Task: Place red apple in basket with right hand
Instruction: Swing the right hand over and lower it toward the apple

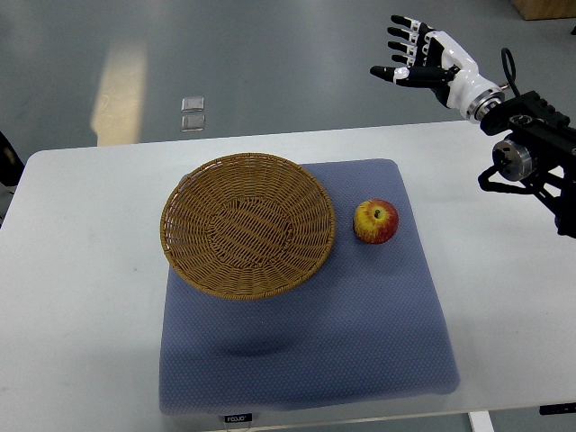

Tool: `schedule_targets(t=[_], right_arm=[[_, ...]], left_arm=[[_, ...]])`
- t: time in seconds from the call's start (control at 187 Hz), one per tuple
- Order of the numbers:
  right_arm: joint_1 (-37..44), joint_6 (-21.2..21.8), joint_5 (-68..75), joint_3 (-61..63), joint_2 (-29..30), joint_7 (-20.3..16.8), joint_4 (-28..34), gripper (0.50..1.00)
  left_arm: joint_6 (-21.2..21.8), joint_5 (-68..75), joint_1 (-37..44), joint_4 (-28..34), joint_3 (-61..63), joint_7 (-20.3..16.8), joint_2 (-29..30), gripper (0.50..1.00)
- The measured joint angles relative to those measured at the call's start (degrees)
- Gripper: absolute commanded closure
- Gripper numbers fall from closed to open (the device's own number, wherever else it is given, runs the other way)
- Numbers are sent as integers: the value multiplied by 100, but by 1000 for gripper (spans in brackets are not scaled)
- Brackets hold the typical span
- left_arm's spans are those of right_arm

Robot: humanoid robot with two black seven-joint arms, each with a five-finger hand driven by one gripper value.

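Your right hand (416, 56) hangs up beyond the far edge of the bench (81, 270), fingers (403, 34) spread and holding nothing, well apart from the apple (375, 221) and off to its far right. The left hand does not show.

The step in hand, as I judge it, is the reach. Bring the hand down and in toward the apple from its right side, where there is bare mat (360, 342) and no obstacle. Keep the fingers wide until they pass the fruit's widest part, then close evenly around it; a round, smooth skin will likely slip or roll away if one finger arrives first. Avoid pushing the apple left, since the basket (247, 225) sits just beside it on that side, apart but near. Once you have it, lift clear of the basket's rim before crossing over, and let go low inside the bowl.

The apple is red with a yellow patch, glossy, stem dimple facing up. It rests on a blue-grey padded mat with a fine dimpled weave, soft-looking and rounded at the corners. The basket left of the apple is woven wicker, shallow and round, tipped slightly so its far rim stands higher. Under the mat, the bench is plain, smooth white.
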Motion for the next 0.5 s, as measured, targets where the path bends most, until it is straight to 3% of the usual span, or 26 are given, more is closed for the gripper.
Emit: schedule_targets(t=[0.23,0.498], right_arm=[[81,652,-1906,-184,-552,28,722,576],[109,1045,-4187,-447,-840,76,1239,576]], left_arm=[[0,0,1,0,0,-3,0,500],[0,0,0,0,0,-3,0,500]])
